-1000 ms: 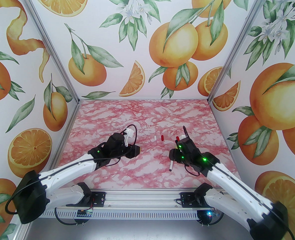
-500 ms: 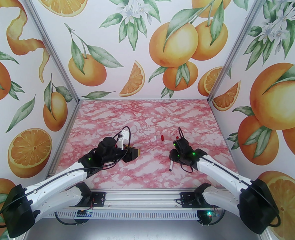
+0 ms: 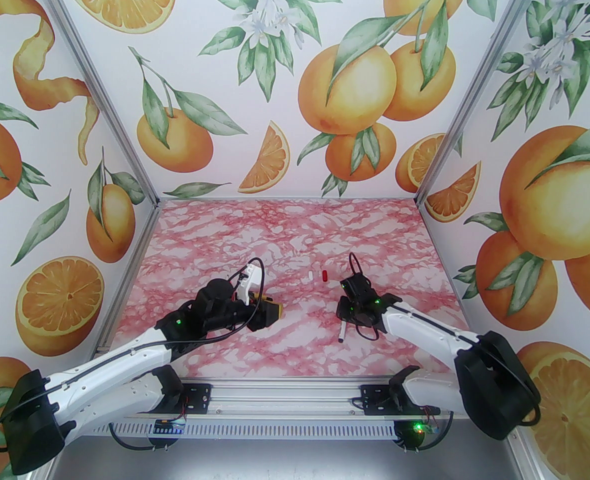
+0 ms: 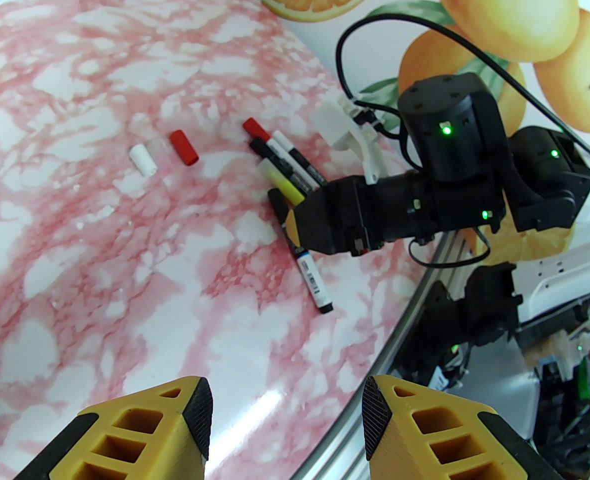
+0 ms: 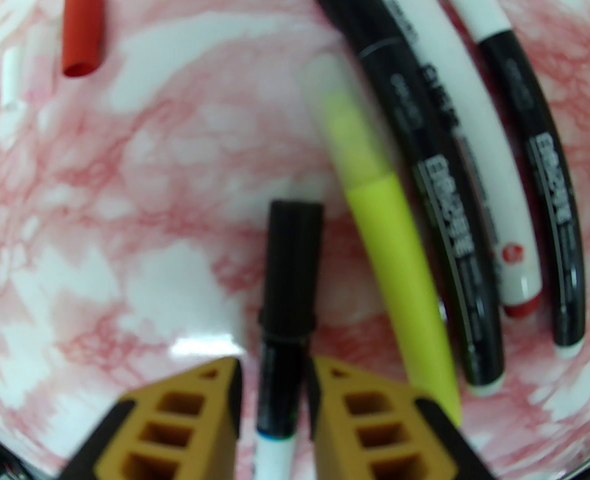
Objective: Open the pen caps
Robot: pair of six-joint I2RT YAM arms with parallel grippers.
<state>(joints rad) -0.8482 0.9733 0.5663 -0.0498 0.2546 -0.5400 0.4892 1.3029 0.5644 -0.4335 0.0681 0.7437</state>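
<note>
Both elbows have dropped, and the right claw (image 5: 275, 368) has slid low over the lone pen (image 5: 273, 448). Its fingers sit narrow astride the barrel just behind the black cap (image 5: 294, 263), though I cannot tell if they pinch yet. I judge a cap pull is being set up. The left claw (image 4: 285, 403) hangs wide and holds nothing. Four more pens (image 5: 400, 268) crowd just beside. The counter (image 3: 295, 353) rim is near, and open room lies toward the loose red cap (image 5: 82, 30).

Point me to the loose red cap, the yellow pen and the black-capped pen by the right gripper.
loose red cap (image 5: 82, 30): right wrist view, mid-body.
yellow pen (image 5: 400, 248): right wrist view, barrel.
black-capped pen (image 5: 292, 268): right wrist view, cap.
</note>
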